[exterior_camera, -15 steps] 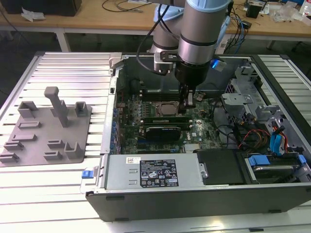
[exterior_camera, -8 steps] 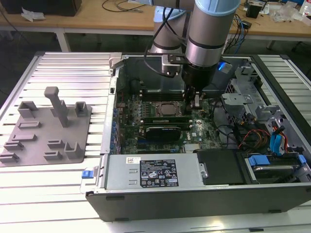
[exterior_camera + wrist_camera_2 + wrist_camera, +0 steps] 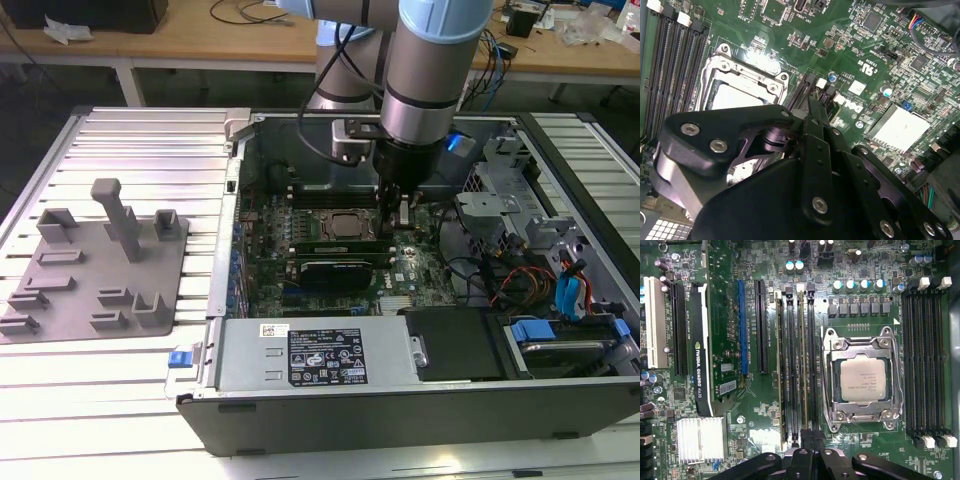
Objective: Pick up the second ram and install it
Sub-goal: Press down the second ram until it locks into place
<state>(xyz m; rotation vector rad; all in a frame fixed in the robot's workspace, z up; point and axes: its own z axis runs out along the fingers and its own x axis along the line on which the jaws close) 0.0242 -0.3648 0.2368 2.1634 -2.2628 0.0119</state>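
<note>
**Right at the end of the memory slot: fingers shut, stick standing in place**

Down by the board, the gripper (image 3: 808,436) has its two fingers (image 3: 803,437) pressed tight together with no gap between them. They make one thin black tip. That tip sits over one end of the second ram (image 3: 802,365). The green stick stands on its edge in a long slot, and it runs straight away from the tip. I cannot tell if the tip touches the stick or hangs just above it.

Just beside it, one slot over, stands another thin stick (image 3: 779,365). On the other side of the second ram is the CPU (image 3: 861,380), a shiny square in a metal frame. Past the CPU are four empty slots (image 3: 925,360).

In the second wrist view the gripper (image 3: 810,107) hides most of the slots, and the stick is hard to pick out there. The black card (image 3: 699,340) is well apart from the tip.

In the exterior view the gripper (image 3: 398,215) reaches down inside the open computer case (image 3: 400,400). The stick can be seen there. The grey fixture tray (image 3: 100,265) lies outside the case, on the exterior view's left.
</note>
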